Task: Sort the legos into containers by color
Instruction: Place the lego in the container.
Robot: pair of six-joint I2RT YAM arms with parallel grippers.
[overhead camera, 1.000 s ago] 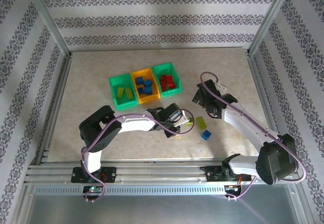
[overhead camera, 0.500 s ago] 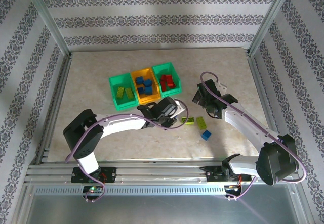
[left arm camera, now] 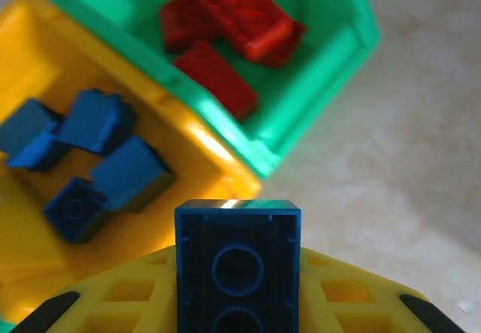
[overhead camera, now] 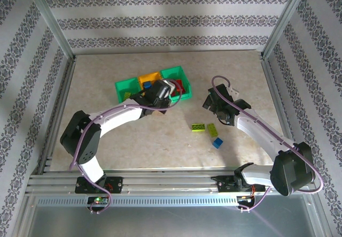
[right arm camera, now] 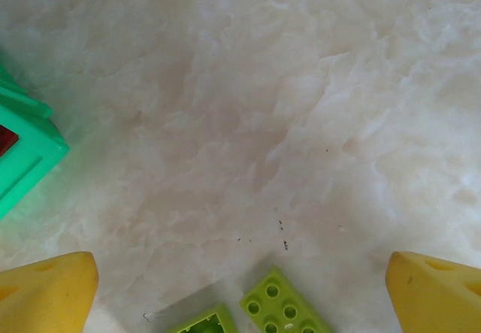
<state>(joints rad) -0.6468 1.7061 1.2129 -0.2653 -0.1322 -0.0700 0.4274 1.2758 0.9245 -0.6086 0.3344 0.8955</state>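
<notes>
While a blue brick [left arm camera: 237, 265] is clamped in the left pincer [overhead camera: 160, 93] above the orange-yellow bin [left arm camera: 203, 139], sorting is judged mostly done.
Blue bricks [left arm camera: 113, 168] lie in that bin, red ones [left arm camera: 233, 17] in the green bin [left arm camera: 331, 85] right of it, yellow-green ones [overhead camera: 126, 94] in the green bin [overhead camera: 117, 86] left of it. Two yellow-green bricks [overhead camera: 199, 127] and one blue [overhead camera: 217, 143] are left on the tabletop [overhead camera: 118, 146], nearer and rightward of it. The right pincer [right arm camera: 242, 276] is spread apart, empty. The bricks are hard, glossy, studded plastic. The tabletop is mottled and stone-like.

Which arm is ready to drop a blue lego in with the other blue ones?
Left. The left gripper holds a blue brick at the orange-yellow bin; the right gripper is open, empty, near yellow-green bricks.
</notes>
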